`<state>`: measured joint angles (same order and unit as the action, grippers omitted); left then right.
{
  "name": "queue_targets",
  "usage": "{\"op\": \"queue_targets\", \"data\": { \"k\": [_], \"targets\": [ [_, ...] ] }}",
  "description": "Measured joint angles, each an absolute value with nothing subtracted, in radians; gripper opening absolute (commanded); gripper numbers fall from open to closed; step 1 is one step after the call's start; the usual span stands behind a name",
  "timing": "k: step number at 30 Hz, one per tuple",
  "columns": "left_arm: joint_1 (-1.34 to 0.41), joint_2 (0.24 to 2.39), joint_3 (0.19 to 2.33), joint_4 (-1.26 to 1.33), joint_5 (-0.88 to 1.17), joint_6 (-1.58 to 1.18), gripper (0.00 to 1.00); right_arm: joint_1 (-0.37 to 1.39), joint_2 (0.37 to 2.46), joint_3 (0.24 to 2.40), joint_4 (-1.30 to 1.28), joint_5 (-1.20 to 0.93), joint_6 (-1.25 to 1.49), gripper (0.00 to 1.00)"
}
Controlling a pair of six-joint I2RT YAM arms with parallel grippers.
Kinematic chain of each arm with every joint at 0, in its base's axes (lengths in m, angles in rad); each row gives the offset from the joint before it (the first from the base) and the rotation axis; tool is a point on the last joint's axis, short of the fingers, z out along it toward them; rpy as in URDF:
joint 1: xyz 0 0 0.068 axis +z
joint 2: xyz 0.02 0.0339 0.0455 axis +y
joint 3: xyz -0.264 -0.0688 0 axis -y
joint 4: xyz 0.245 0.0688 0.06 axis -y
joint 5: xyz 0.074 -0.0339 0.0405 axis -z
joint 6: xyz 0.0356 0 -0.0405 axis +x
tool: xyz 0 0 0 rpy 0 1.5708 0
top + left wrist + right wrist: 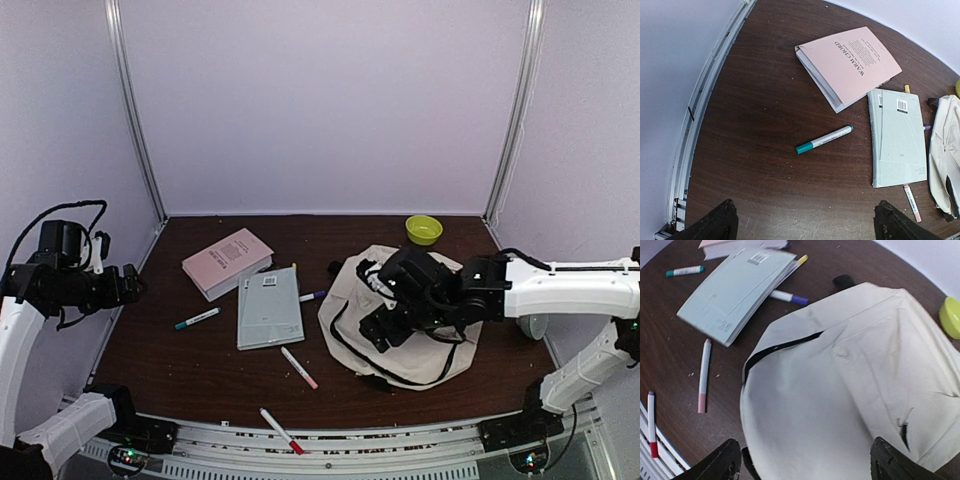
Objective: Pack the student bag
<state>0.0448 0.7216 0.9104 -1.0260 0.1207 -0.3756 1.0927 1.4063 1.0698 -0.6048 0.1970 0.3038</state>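
The student bag [415, 362], cream fabric with black zipper lines, lies flat right of the table's middle; it fills the right wrist view [850, 390] and shows at the edge of the left wrist view [942, 150]. My right gripper [378, 335] hovers open just over the bag's front-left part, with only fabric showing between its fingers [807, 465]. My left gripper [125, 283] hangs open at the far left above bare table [805, 225], holding nothing.
A pink book [227, 262] and a grey-green notebook [270, 307] lie left of the bag. Around them are a teal marker [197, 319], a blue-capped marker [313, 296], a pink marker [299, 368] and a red marker [281, 431]. A yellow-green bowl [423, 229] stands behind the bag.
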Motion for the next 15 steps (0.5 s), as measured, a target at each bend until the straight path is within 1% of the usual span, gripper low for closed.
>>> {"op": "queue_targets", "data": {
  "k": [1, 3, 7, 12, 13, 15],
  "targets": [
    [0.045, 0.721, 0.91, -1.026, 0.121, -0.376, 0.97, 1.083, 1.366, 1.05, -0.585, 0.221, 0.305, 0.92],
    [0.045, 0.721, 0.91, -1.025, 0.12, -0.376, 0.98, 1.028, 1.258, 0.991, -0.526, 0.265, 0.307, 0.99],
    [0.045, 0.716, 0.91, -1.003, 0.11, -0.385, 0.98, 0.816, 1.061, 0.871, -0.413, 0.327, 0.31, 1.0],
    [0.038, 0.714, 0.91, -0.883, 0.023, -0.438, 0.98, 0.465, 1.018, 0.859, -0.363, 0.254, 0.347, 1.0],
    [0.034, 0.719, 0.908, -0.856, -0.001, -0.445, 0.98, 0.422, 1.014, 0.857, -0.354, 0.239, 0.345, 1.0],
    [0.014, 0.734, 0.892, -0.777, -0.095, -0.462, 0.98, 0.398, 0.988, 0.838, -0.316, 0.216, 0.336, 1.0]
  ]
}}
